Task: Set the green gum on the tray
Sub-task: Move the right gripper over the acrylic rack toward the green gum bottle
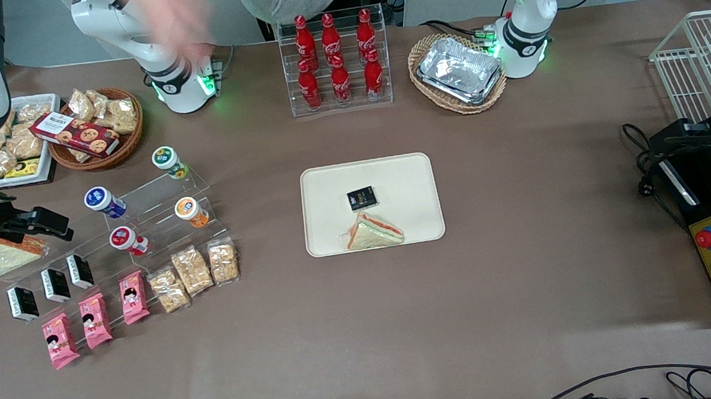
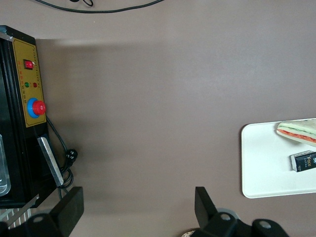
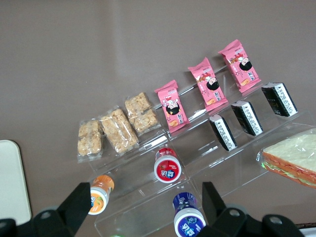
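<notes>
Green gum: the green gum bottle (image 1: pixel 169 162) stands upright on the top step of the clear acrylic riser (image 1: pixel 162 203), in the upper left of the front view, lid up so it can be taken from above. It does not show in the right wrist view.
Neighbours: the blue-lidded bottle stands on the same step as the green one, the orange-lidded bottle and red-lidded bottle (image 1: pixel 127 240) on a lower step, apart from one another, which leaves room for fingers around each.
Gripper: the right gripper (image 3: pixel 143 205) hangs above the riser at the left edge of the front view, with its two fingers spread wide and nothing between them. It looks down on the red-lidded and blue-lidded bottles, so it is not yet over the green one.
Tray: the cream tray (image 1: pixel 323 183) lies flat at the centre of the table, well apart from the riser.
Tray load: a wrapped sandwich (image 1: pixel 373 231) and a small black packet (image 1: pixel 361 198) fill its nearer middle; the bare end toward the working arm looks the likeliest landing spot.
Stage: approach, judging by the empty fingers.
</notes>
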Robot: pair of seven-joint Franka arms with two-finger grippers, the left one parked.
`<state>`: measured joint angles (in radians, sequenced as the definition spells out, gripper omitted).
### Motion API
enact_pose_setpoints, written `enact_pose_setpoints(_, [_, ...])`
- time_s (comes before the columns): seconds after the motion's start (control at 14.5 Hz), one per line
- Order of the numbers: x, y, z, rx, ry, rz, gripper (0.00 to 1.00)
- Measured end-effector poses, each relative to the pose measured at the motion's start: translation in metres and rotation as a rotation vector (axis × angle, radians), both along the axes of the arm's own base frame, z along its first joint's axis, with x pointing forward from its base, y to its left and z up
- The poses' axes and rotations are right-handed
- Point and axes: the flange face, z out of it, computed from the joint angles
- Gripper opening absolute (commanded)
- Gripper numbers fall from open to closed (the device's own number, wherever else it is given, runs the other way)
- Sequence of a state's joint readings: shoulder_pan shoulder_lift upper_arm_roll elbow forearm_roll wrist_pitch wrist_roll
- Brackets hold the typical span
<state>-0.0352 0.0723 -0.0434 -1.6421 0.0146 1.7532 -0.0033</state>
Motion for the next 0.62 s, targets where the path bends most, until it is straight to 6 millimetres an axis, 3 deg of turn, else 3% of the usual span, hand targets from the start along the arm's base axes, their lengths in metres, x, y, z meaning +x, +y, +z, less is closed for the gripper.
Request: enact_pose_setpoints(0.62, [-0.011, 0.005, -0.007, 0.031, 0.068, 0.000, 1.00])
